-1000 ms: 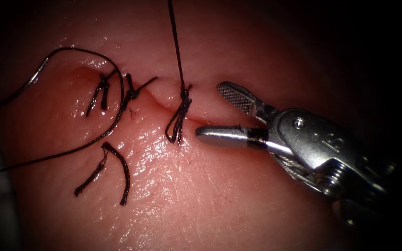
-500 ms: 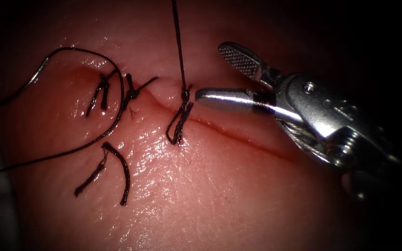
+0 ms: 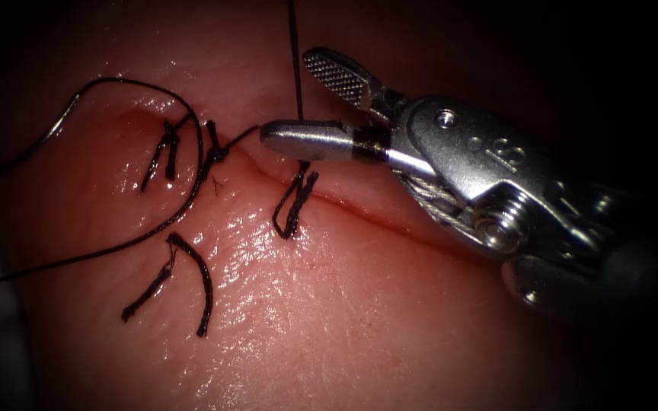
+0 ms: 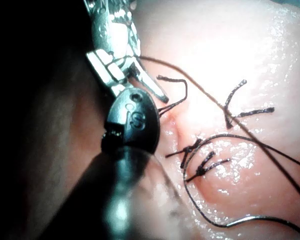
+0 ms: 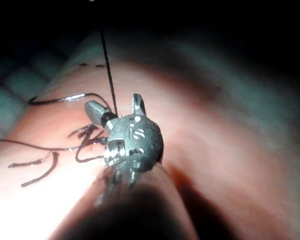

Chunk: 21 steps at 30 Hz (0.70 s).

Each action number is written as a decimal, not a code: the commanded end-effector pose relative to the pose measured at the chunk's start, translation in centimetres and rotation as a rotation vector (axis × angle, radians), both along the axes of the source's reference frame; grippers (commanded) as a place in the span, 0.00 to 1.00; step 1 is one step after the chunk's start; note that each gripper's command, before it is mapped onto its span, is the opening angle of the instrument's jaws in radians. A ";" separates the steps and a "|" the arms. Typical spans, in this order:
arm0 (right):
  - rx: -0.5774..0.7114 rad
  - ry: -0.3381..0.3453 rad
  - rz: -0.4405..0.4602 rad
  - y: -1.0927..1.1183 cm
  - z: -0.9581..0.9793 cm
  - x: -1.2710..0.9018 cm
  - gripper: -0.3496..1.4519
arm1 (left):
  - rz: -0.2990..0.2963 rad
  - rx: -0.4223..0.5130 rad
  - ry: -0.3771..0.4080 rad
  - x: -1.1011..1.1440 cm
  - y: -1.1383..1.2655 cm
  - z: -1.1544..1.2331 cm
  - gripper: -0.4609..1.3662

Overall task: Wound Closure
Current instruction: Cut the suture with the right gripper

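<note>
The right claw (image 3: 298,103) comes in from the right and hangs over the cut (image 3: 390,217) in the tissue (image 3: 329,320), its two jaws spread wide apart and gripping nothing. Between those jaws runs a taut thread (image 3: 295,53), rising straight up from the knot (image 3: 296,190) that sits just below the lower jaw (the jaw itself hides where thread meets knot). The loose ends of that knot hang down over the cut, directly beneath the claw's tip.

Compared with a second ago, the claw has climbed and slid leftward: then it lay to the right of the knot, and now it straddles the upright thread.

Left of the claw tip lie two older stitches (image 3: 192,152) with short dark tails, and a long loose strand (image 3: 138,236) curls around them. Further below and left of the claw, a pair of cut ends (image 3: 192,281) rests on the wet tissue, well apart from the tool.

The right wrist view shows the same claw (image 5: 117,109) with jaws parted on either side of the thread (image 5: 108,65). In the left wrist view a tool (image 4: 135,120) sits close beside the stitches (image 4: 202,157).
</note>
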State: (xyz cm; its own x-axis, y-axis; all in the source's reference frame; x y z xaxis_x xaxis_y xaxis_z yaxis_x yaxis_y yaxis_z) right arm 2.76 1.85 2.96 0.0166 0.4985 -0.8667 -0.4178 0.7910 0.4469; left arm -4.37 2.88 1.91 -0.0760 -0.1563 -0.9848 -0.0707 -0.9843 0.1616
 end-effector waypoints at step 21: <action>-0.168 -0.048 -0.049 -0.02 0.27 0.24 0.95 | 0.005 0.008 -0.005 -0.04 -0.04 -0.02 0.06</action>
